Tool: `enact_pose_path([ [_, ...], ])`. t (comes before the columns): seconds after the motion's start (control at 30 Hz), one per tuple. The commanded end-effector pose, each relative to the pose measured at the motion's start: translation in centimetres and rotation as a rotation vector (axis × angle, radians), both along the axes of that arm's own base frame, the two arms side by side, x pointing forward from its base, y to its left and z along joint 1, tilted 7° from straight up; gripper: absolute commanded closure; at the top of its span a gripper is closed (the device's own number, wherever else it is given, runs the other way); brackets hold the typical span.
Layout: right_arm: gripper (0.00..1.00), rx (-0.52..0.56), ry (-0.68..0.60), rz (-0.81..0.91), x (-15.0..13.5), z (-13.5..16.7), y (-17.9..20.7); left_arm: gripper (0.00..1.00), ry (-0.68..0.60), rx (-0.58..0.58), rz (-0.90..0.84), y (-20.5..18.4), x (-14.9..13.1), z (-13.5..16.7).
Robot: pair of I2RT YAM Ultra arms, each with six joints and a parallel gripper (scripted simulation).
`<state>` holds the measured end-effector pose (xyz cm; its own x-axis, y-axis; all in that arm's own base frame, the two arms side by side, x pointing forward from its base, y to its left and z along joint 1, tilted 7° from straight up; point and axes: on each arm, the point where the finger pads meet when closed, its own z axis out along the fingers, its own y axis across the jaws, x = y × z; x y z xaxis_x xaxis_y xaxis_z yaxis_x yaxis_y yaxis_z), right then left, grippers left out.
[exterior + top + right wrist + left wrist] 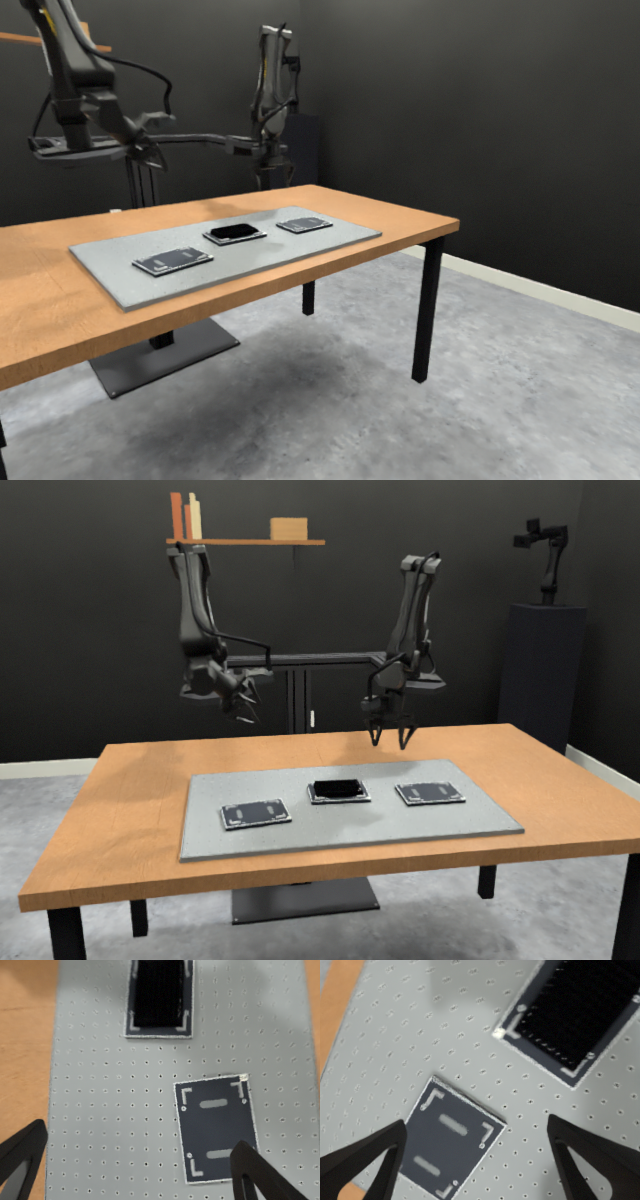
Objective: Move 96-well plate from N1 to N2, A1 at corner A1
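Your left gripper (388, 747) (276, 184) (476, 1124) and right gripper (250, 720) (163, 168) (145, 1138) are open, empty. Plate (337, 788) (234, 230) (585, 1010) (159, 995) looks rigid, probably light; pinch sides facing bench's (129, 810) (413, 214) (337, 1005) (25, 1060) long edges.

dark walls (103, 609) (491, 103) | mottled grey floor (465, 924) (310, 392) | wooden table (129, 790) (392, 211) | orange shelf (242, 542) (20, 38)
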<state>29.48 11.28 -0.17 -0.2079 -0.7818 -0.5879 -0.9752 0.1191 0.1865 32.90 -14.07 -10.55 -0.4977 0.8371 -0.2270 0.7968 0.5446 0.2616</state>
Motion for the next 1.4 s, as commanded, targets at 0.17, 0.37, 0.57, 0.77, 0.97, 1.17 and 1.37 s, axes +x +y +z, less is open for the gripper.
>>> enact_pose_path([
  [0.17,0.0,-0.238,-0.044,-0.245,1.4,-8.8,5.9,0.0,-0.217,-0.192,0.268,5.7,2.3,2.9],
  [0.37,0.0,-0.266,-0.071,-0.318,0.8,-10.8,8.4,0.0,-0.265,-0.238,0.372,8.5,2.4,3.6],
  [0.57,0.0,-0.243,-0.13,-0.476,1.0,-12.2,11.5,0.0,-0.346,-0.315,0.502,11.7,3.1,4.8],
  [0.77,0.0,-0.173,-0.165,-0.617,-0.5,-13.4,14.8,0.0,-0.404,-0.383,0.664,15.7,3.1,5.1],
  [0.97,0.0,-0.116,-0.171,-0.689,-1.9,-13.7,16.6,0.0,-0.444,-0.42,0.757,18.0,3.2,5.5],
  [1.17,0.0,-0.082,-0.162,-0.716,-4.3,-14.5,17.9,0.0,-0.455,-0.426,0.832,20.2,2.8,5.3],
  [1.37,0.0,-0.11,-0.152,-0.689,-5.2,-15.1,17.6,0.0,-0.456,-0.417,0.837,20.4,2.7,5.3],
])
